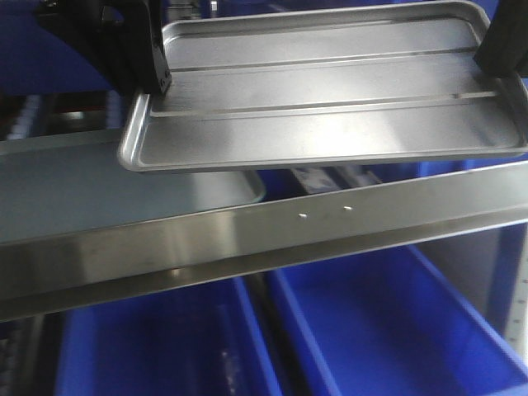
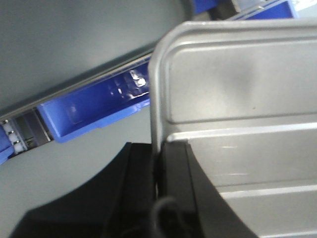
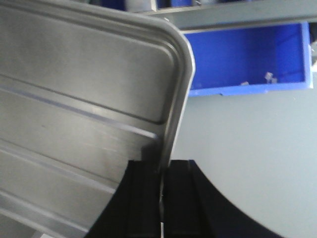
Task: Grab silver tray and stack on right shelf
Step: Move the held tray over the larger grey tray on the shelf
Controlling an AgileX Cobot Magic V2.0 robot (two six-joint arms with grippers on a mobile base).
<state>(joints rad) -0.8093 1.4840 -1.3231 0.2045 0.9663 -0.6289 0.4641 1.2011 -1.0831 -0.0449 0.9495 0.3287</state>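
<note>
Left gripper (image 1: 158, 81): black, clamped on the left short rim of the silver tray (image 1: 330, 91). The left wrist view shows its fingers (image 2: 171, 168) pinching that rim from both sides.

Grey tray (image 1: 99, 194): smooth and dull, lying low at the left behind the shelf's front bar. Its right corner passes under the silver tray.

Silver tray, main item: shiny, open face up, held in the air above the shelf (image 1: 247, 239) between the two grippers. Its long axis runs left to right, roughly parallel to the front bar. The two raised ribs run along that same axis, and the short ends point at the grippers. The near long rim hangs above the bar, apart from it. One rounded corner shows in each wrist view (image 2: 237, 94) (image 3: 74, 99).

Shelf front bar: flat brushed steel, crossing the front view and rising slightly to the right. Two small screws (image 1: 304, 217) sit side by side near its middle.

Blue bins (image 1: 404, 322): two, side by side below the bar. Another bin appears in each wrist view (image 2: 94, 111) (image 3: 242, 54).

Right gripper (image 1: 493, 64): black, closed on the right short rim. In the right wrist view (image 3: 161, 173) the rim is nipped between its fingers.

Markings: no brand, label or readable writing on any item. A white strip (image 1: 520, 318) at the far right edge carries fine marks, too blurred to read.
</note>
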